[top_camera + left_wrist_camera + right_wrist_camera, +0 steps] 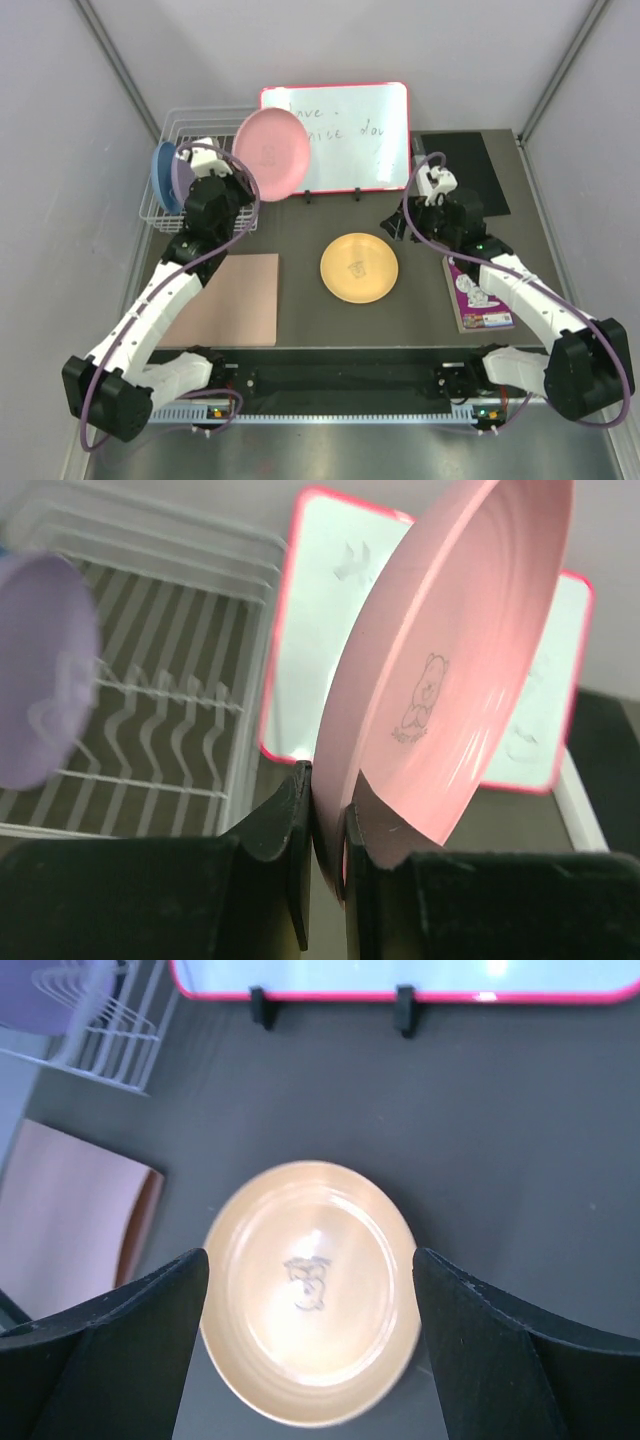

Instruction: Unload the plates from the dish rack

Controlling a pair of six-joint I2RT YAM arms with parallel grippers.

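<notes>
While the left pincer [328,802] is closed tightly on the rim of the pink plate [440,680], one finger on each face, the plate stands nearly on its edge in the air and touches nothing else. Seen from the top camera, it covers the right end of the dish rack [190,125] and the left border of the red-framed whiteboard [350,135]. A small bear drawing shows on the hollow face of the plate. The white wire rack sits at the far left corner of the tabletop [300,230]. Two plates are in it, both upright between the tines: the lavender plate [183,170], and the light blue plate [163,178] just beside it on the left. The orange-yellow plate [359,267] lies flat near the middle of the tabletop, well apart from the rack, with its hollow side up. The right pincer [310,1257] is opened wide and has hold of nothing. In its wrist view the two dark fingers stand one on each side of the orange-yellow plate, without contact. A pale brown mat [235,298] lies to the left of this plate, a printed booklet [478,295] lies under the right arm, and a black mat [460,170] lies at the far right.
</notes>
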